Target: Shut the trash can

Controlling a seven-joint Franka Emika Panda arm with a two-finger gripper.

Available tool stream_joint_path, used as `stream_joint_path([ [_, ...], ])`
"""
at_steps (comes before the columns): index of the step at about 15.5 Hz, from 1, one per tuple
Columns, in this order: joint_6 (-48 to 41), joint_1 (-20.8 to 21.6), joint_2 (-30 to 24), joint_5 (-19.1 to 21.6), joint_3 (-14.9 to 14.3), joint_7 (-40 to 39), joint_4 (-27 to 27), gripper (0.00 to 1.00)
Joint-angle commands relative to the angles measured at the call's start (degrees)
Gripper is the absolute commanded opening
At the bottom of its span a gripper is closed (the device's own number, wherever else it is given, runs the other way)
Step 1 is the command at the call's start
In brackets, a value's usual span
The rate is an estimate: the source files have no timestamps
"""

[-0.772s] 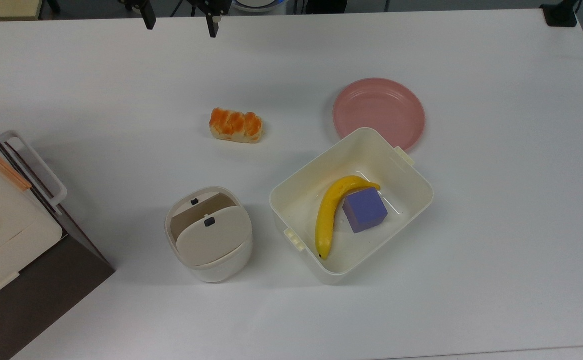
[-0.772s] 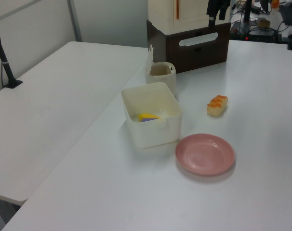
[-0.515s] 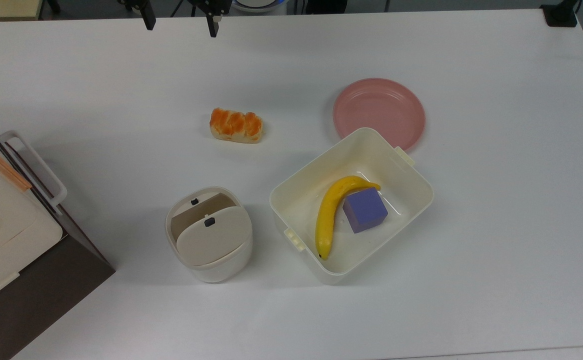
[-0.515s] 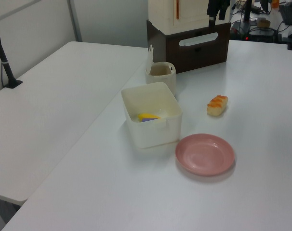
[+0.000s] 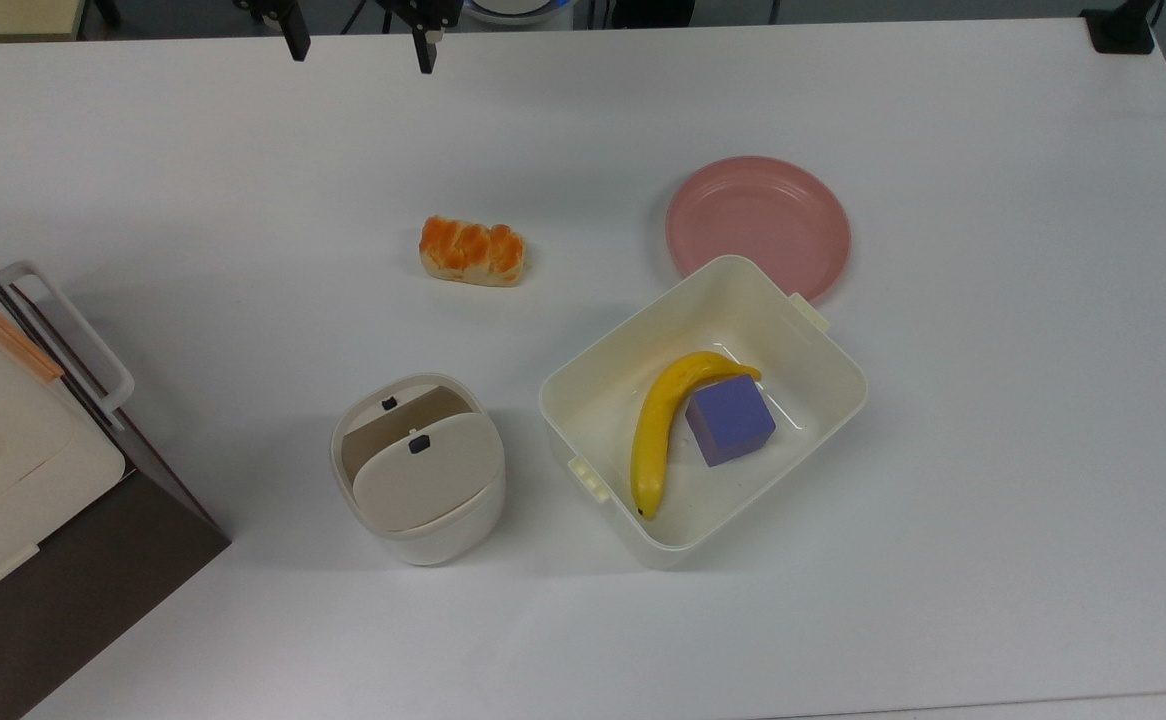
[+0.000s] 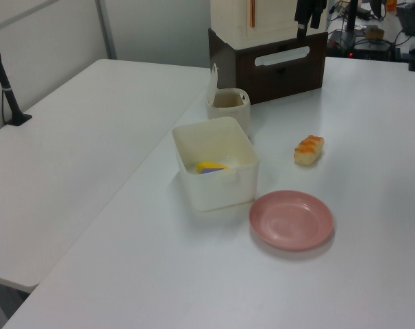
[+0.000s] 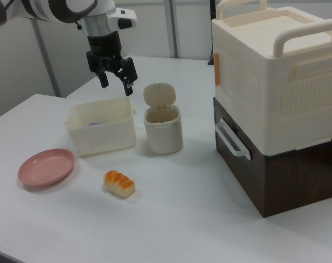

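Trash can (image 7: 162,130): on the tabletop (image 5: 943,500), lid (image 7: 159,95) raised upright, beside a tub (image 7: 100,127). Tool (image 7: 116,81): empty, fingers spread apart, hanging above the tabletop.

A white table (image 5: 993,480) is seen. In the top view, a pink plate (image 5: 758,226) lies at the far right. Just beside it a cream tub (image 5: 823,400) is placed. The trash can (image 5: 419,470) stands left of the tub. A bread roll (image 5: 472,251) lies farther. A brown box (image 5: 73,590) is set at the left edge.
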Motion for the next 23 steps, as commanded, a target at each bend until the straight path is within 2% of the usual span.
stream_joint_path([
  [1, 0.09, 1.15, -1.76, 0.59, -1.39, -1.38, -1.87, 1.0],
  [5, 0.96, 1.15, -1.5, -1.08, -1.3, -2.69, -2.13, 1.0],
  [7, 1.59, 1.15, -1.41, -0.65, -1.3, -5.15, -2.22, 1.0],
  [17, 1.32, 1.15, -1.32, -0.64, -1.22, -5.95, -2.31, 1.0],
  [23, 1.23, 1.24, -1.15, -0.82, -1.22, -9.64, -2.39, 1.0],
])
